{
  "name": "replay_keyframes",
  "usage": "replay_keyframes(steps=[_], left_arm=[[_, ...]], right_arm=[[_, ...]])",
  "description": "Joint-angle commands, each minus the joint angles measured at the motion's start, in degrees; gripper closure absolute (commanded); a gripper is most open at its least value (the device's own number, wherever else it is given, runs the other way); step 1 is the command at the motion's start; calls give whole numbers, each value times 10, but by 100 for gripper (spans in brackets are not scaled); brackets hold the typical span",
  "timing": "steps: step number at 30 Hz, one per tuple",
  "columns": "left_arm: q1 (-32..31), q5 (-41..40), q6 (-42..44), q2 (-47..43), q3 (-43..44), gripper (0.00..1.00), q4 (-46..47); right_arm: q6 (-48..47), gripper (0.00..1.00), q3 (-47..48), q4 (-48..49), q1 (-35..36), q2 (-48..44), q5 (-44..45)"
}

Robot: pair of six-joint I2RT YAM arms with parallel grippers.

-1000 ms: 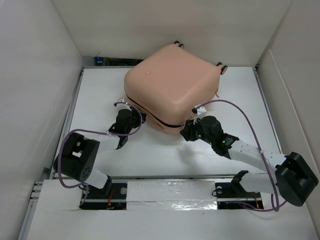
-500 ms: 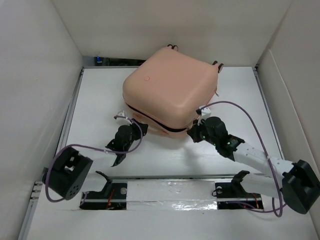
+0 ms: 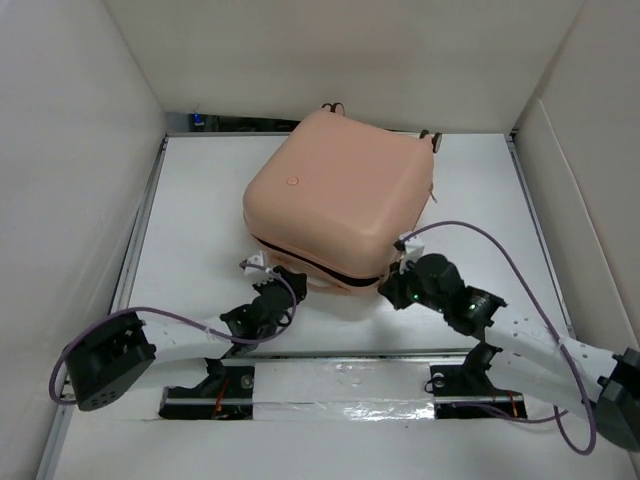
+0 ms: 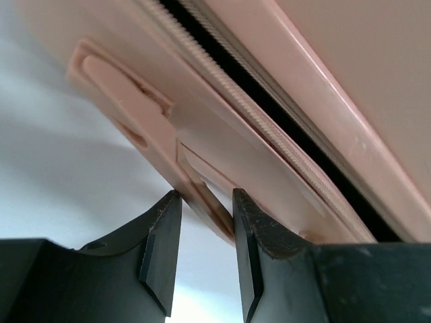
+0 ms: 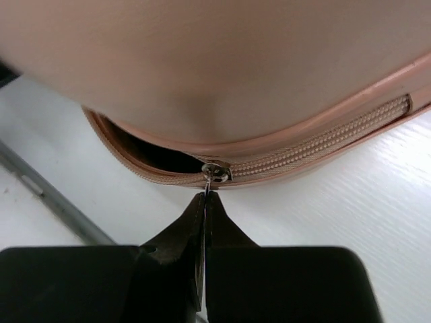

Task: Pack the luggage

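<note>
Low, right hand point(image 5: 204, 197) pinching luggage point(image 5: 222, 74) zipper pull point(image 5: 213, 173)

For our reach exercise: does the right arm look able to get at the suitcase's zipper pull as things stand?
Likely yes: the right gripper is shut with its tips on the metal zipper pull at the luggage seam, and nothing stands between them.

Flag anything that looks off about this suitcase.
The suitcase is only partly zipped. In the right wrist view the seam gapes dark left of the zipper pull, which the right gripper pinches; right of it the teeth are closed.
</note>
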Motion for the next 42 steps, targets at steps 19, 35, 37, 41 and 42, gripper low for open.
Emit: replay_keyframes(steps=[19, 35, 37, 41, 42], left_arm=[[-51, 220, 9, 284, 204, 100, 224], [-15, 222, -5, 250, 164, 100, 228], [-9, 214, -3, 228, 150, 100, 222], [30, 217, 3, 186, 106, 100, 210], [40, 223, 5, 178, 100, 100, 209]], right_arm=[[58, 100, 33, 14, 99, -76, -44], [73, 100, 6, -15, -71, -126, 104], [38, 99, -19, 11, -145, -152, 17], [-19, 66, -30, 26, -286, -171, -124], [-21, 60, -31, 45, -306, -164, -151]])
